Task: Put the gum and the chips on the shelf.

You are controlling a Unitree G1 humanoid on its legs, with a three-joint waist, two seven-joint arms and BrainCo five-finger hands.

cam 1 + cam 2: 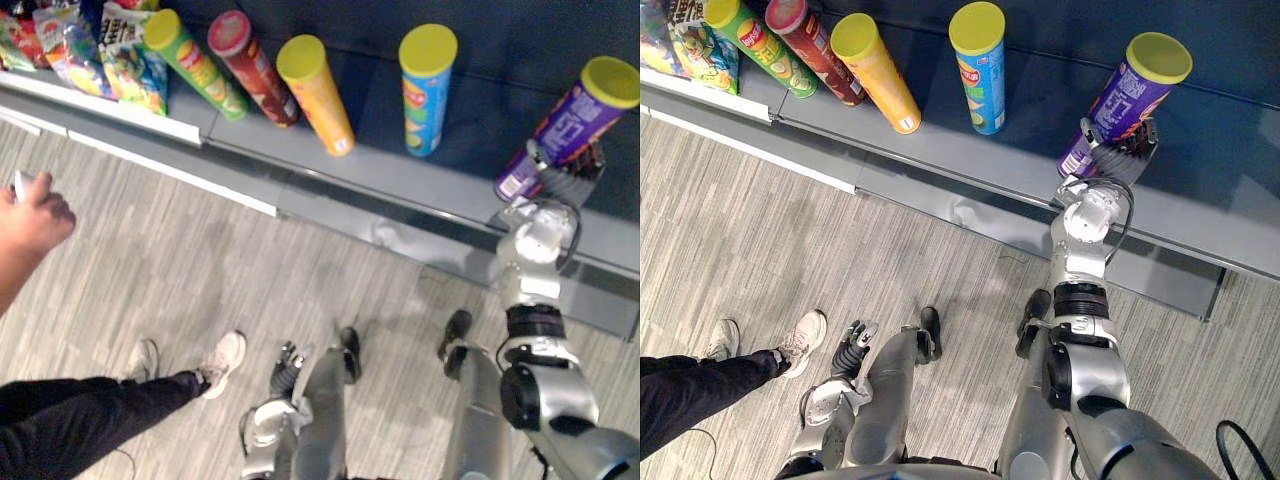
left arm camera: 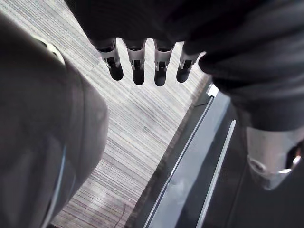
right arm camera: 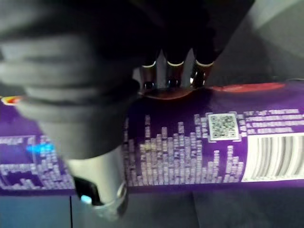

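- Opening low around the purple chips can (image 1: 1125,100) with the right hand (image 1: 1118,148): fingers (image 3: 175,65) curled over one side, thumb tucked under the other.
- Standing upright with the yellow lid on top, long axis vertical like the rest of the row. Base down at the shelf (image 1: 1040,150). Can't tell whether the full weight is resting there yet.
- Being released from the floor side of the purple chips can, with the arm reaching up and in. Probably calls for the opening to finish, then a straight pull back down and away from the purple chips can.
- Worth watching for a tip: a tall, narrow tube let go near its foot looks easy to nudge over on the way out.
- Left of the purple chips can and well apart, a blue can (image 1: 978,70), then an orange can (image 1: 875,72) farther along.
- Far below and left of the purple chips can, down by the floor, the left hand (image 1: 852,352), with fingers (image 2: 137,71) loose and straight, holding nothing.
- Farthest left of the purple chips can, a person's hand (image 1: 35,215) closed on a small white thing (image 1: 22,183). Possibly the gum, but too small to tell. Nearer the left hand than the right, so likely a job for that side.
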